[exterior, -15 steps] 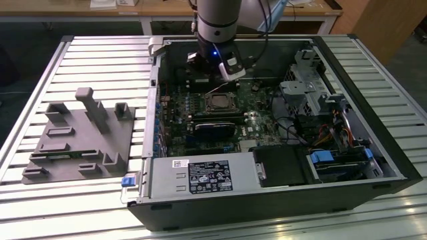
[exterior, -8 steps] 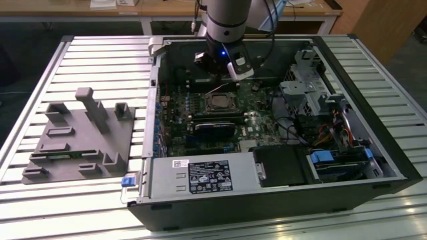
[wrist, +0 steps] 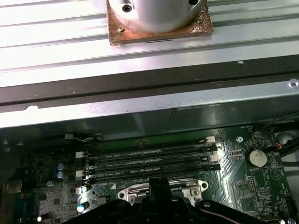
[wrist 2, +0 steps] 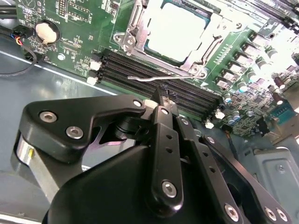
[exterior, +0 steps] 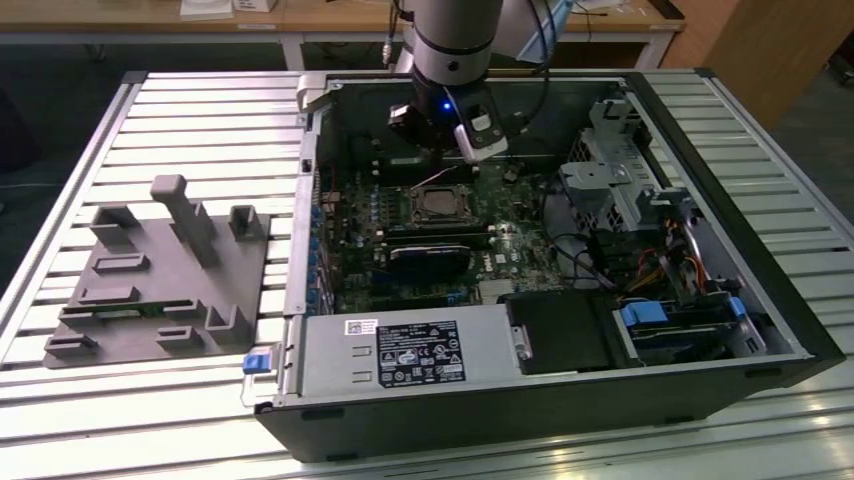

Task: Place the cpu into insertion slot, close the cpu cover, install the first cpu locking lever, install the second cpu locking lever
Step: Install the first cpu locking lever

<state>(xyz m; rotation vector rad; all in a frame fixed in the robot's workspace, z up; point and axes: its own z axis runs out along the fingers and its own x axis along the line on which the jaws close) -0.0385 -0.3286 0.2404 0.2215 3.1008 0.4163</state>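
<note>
The cpu point(wrist 2: 175, 25) lies with its pale metal top up in the insertion slot point(exterior: 438, 205) on the green board. The cpu cover point(wrist 2: 135, 21) lies flat around it as a silvery frame. A thin wire locking lever point(wrist 2: 145, 79) runs along the socket's edge, with its free end over the black memory slots. My gripper point(wrist 2: 161, 95) is shut with nothing between its fingers, the tips close beside that lever. In the exterior view the gripper point(exterior: 447, 140) hangs inside the open computer case, just behind the socket. In the first wrist view the fingertips point(wrist: 161, 186) overlap the socket's edge.
Black memory slots point(wrist 2: 140, 70) run beside the socket, with a coin battery point(wrist 2: 46, 30) further off. The case holds a long black card point(exterior: 427, 255), a power supply point(exterior: 400, 355) and a drive cage point(exterior: 614, 190). A grey fixture point(exterior: 160, 270) sits on the table at the exterior view's left.
</note>
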